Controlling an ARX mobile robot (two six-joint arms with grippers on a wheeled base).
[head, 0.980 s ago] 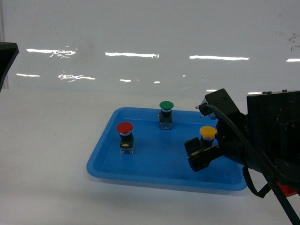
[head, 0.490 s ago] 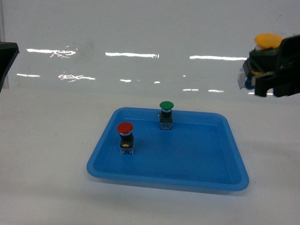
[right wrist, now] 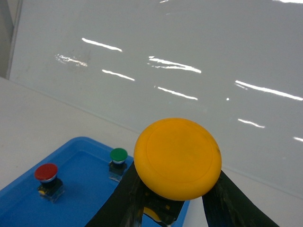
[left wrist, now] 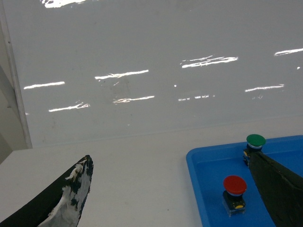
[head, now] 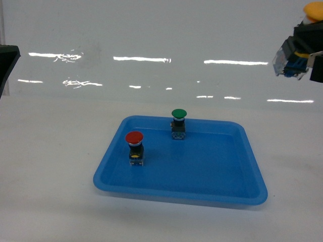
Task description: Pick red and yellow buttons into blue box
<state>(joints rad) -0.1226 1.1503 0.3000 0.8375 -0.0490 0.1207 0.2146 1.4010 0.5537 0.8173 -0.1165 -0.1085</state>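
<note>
The yellow button [right wrist: 177, 158] is held high above the table, with my right gripper [right wrist: 177, 191] shut on its black body below the cap. In the head view this yellow button [head: 313, 11] and right gripper [head: 312, 48] are at the top right edge, right of the tray. The red button [head: 135, 146] stands upright in the tray's left part, also visible as the red button [left wrist: 235, 189] and red button [right wrist: 47, 176]. My left gripper [left wrist: 169, 158] hangs open and empty over the bare table left of the tray. The blue box is out of view.
A shallow blue tray [head: 179, 189] lies mid-table. A green button [head: 178, 121] stands at its far edge; the same green button [left wrist: 255, 142] shows behind my right-hand finger. A glossy white wall backs the table.
My right gripper has lifted the yellow button out of the tray and carried it up and to the right. The red and green buttons have not moved.
</note>
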